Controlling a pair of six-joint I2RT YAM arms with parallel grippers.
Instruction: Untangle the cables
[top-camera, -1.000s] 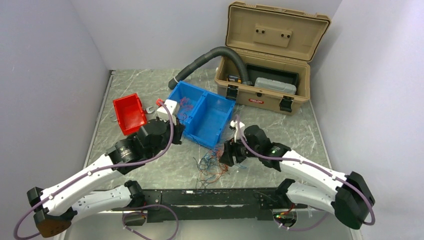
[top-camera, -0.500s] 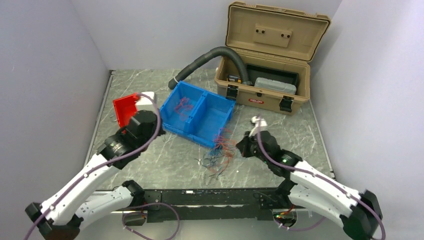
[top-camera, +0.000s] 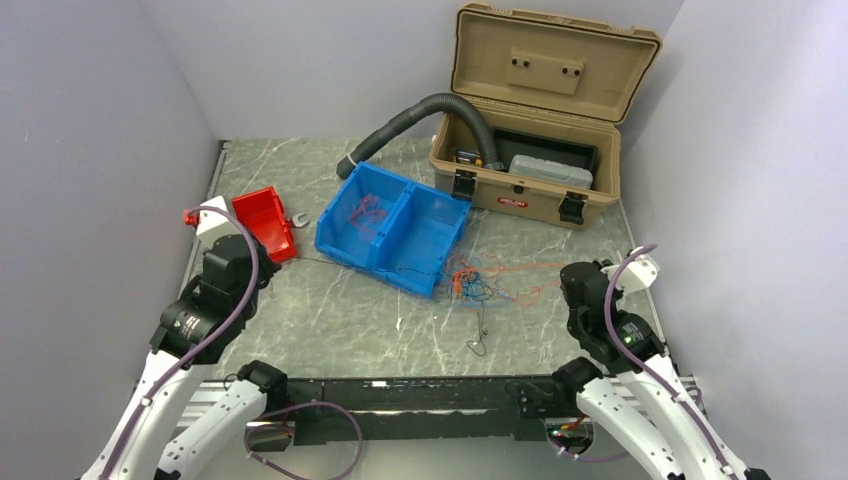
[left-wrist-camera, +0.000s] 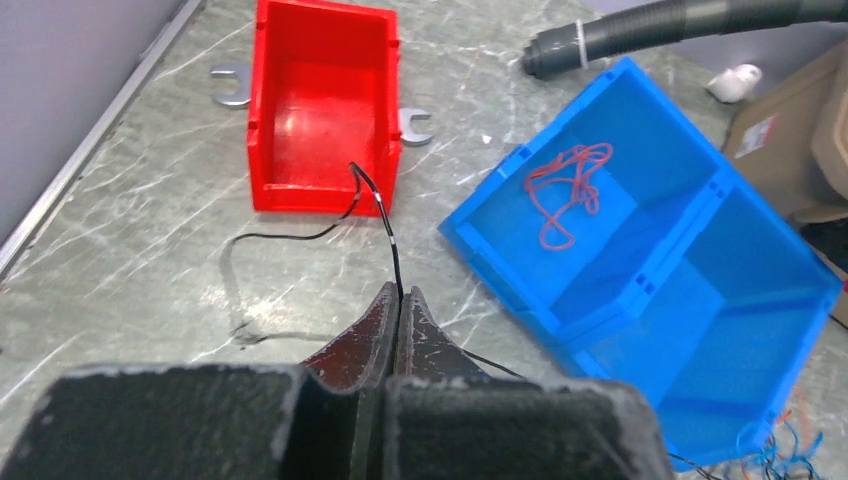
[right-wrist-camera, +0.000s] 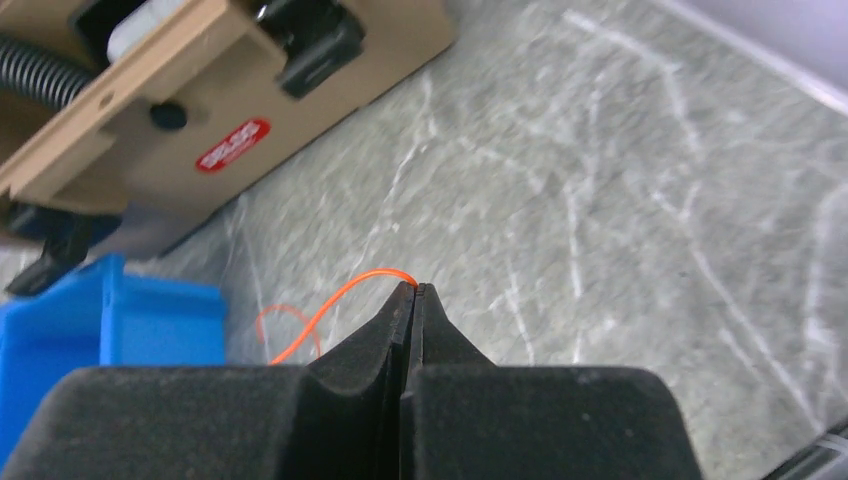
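Note:
The cables (top-camera: 482, 284) lie as a loose tangle of red, blue and black wires on the table, just right of the blue bin's near corner. In the left wrist view my left gripper (left-wrist-camera: 400, 293) is shut on a thin black wire (left-wrist-camera: 385, 215), which loops up over the red bin's front wall. My right gripper (right-wrist-camera: 413, 287) is shut on the end of a red-orange wire (right-wrist-camera: 335, 303); this wire stretches from the tangle toward the right arm (top-camera: 600, 300). One red wire (left-wrist-camera: 562, 188) lies coiled in the blue bin's left compartment.
A two-compartment blue bin (top-camera: 425, 262) stands mid-table, and a small red bin (top-camera: 265, 222) sits at the left with a wrench (left-wrist-camera: 228, 85) under it, sticking out at its sides. An open tan toolbox (top-camera: 530, 180) stands at the back right, with a grey corrugated hose (top-camera: 420, 112) leading out of it.
My right gripper has shut on the red wire. Both arms have drawn apart, left going left and right going right. The tangle has slid from the front middle toward the right and spread out.

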